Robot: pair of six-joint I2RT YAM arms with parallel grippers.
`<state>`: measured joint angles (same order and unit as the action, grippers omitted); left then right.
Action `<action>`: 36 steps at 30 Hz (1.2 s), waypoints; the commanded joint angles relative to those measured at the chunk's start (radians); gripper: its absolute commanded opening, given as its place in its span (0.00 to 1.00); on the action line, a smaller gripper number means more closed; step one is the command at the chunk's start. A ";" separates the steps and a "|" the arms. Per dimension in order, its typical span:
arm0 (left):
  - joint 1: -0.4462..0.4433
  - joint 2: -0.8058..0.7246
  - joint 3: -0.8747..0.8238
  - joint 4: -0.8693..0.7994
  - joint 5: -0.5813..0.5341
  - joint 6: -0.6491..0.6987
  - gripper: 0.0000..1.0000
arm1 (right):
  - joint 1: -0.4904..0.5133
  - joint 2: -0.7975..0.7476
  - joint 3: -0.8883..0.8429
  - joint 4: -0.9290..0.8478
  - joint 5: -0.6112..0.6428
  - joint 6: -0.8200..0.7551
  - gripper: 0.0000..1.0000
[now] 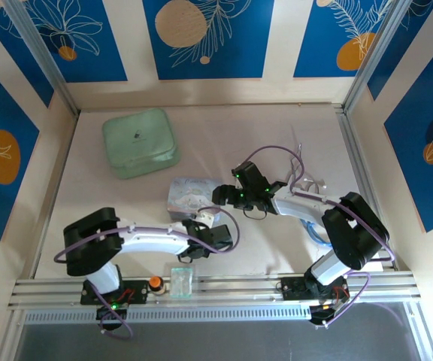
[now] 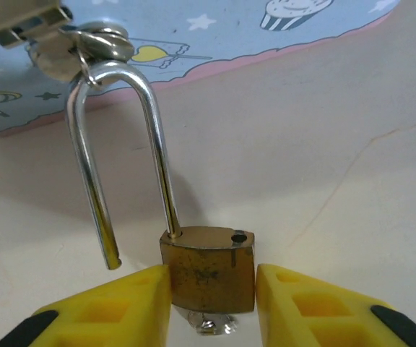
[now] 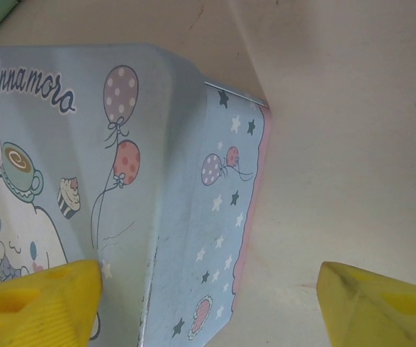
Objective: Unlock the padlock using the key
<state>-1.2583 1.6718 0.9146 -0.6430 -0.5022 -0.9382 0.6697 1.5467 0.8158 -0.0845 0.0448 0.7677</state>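
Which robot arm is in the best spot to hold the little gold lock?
Left. The left gripper has its yellow fingers against both sides of the padlock body. The right gripper hangs open over the blue tin edge instead.

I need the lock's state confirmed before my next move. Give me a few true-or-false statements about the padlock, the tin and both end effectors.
1. The padlock has its shackle open, with one leg free of the body. True.
2. The right end effector is shut. False: it is wide open, over the edge of the blue tin.
3. The left end effector straddles the padlock's brass body. True.
4. The padlock lies loose, clear of the tin. False: its shackle passes through a metal ring at the tin's edge.
5. The green box touches the padlock. False: it sits apart, at the far left of the table.
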 commanded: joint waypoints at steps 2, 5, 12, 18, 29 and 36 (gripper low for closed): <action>-0.016 0.090 0.069 -0.167 -0.053 -0.030 0.34 | -0.002 0.026 -0.032 -0.067 0.000 0.005 0.78; -0.024 0.110 0.088 -0.178 -0.048 -0.026 0.34 | -0.005 0.026 -0.029 -0.074 0.001 0.001 0.78; -0.030 -0.054 0.013 0.013 0.014 0.033 0.47 | -0.011 -0.015 -0.046 -0.053 0.009 -0.017 0.78; -0.007 -0.190 -0.012 0.083 0.054 0.085 0.83 | -0.022 -0.078 -0.026 -0.099 0.050 -0.083 0.90; 0.210 -0.533 -0.083 0.101 0.119 0.339 1.00 | 0.056 -0.293 0.006 -0.331 0.195 -0.138 1.00; 0.454 -0.689 -0.165 0.138 0.275 0.306 1.00 | 0.259 -0.364 -0.045 -0.339 0.241 -0.018 0.99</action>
<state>-0.8528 1.0069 0.7864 -0.5110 -0.3199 -0.6449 0.8722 1.1614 0.7727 -0.3771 0.2413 0.6937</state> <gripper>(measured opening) 0.996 0.992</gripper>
